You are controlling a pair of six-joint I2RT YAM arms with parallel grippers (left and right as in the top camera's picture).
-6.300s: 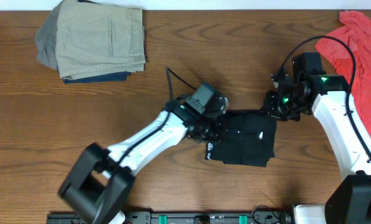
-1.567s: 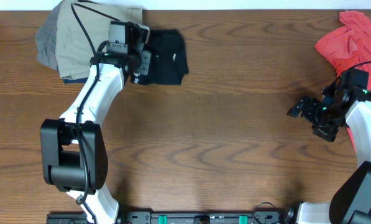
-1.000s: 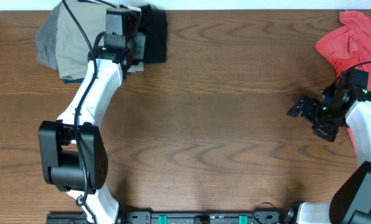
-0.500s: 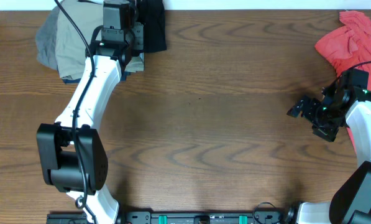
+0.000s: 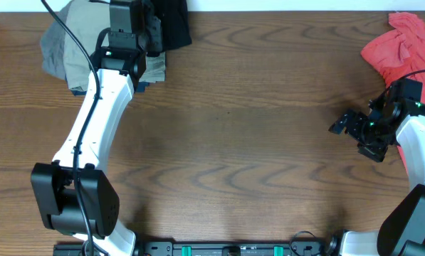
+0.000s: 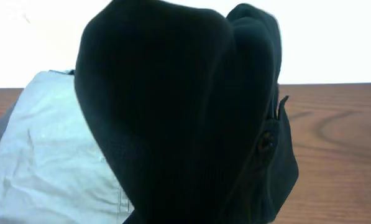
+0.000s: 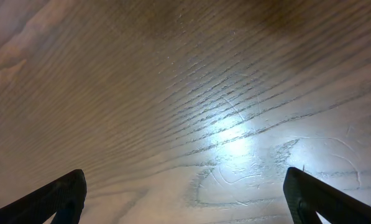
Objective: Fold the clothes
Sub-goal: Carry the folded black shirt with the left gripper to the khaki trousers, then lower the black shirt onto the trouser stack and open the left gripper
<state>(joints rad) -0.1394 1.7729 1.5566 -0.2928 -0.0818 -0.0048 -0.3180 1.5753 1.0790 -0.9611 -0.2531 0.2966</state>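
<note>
The folded black shirt [image 5: 171,25] hangs as a dark bundle at the table's far edge, next to the khaki pile. My left gripper [image 5: 152,30] is shut on it. In the left wrist view the black shirt [image 6: 185,124] fills the middle and hides the fingers. The small logo does not show. My right gripper [image 5: 338,126] hovers over bare wood near the right side. It stands open, with its fingertips [image 7: 64,193] far apart and nothing between them [image 7: 185,190].
A pile of folded khaki, grey and navy garments [image 5: 84,46] lies at the far left, seen pale under the bundle in the left wrist view [image 6: 48,155]. A coral-red shirt [image 5: 404,50] lies crumpled at the far right. The wooden table [image 5: 233,142] spans the middle.
My left arm has carried the black shirt from the table's middle to the far edge, and in the last second a little further left toward the khaki pile. The right arm stays still.
</note>
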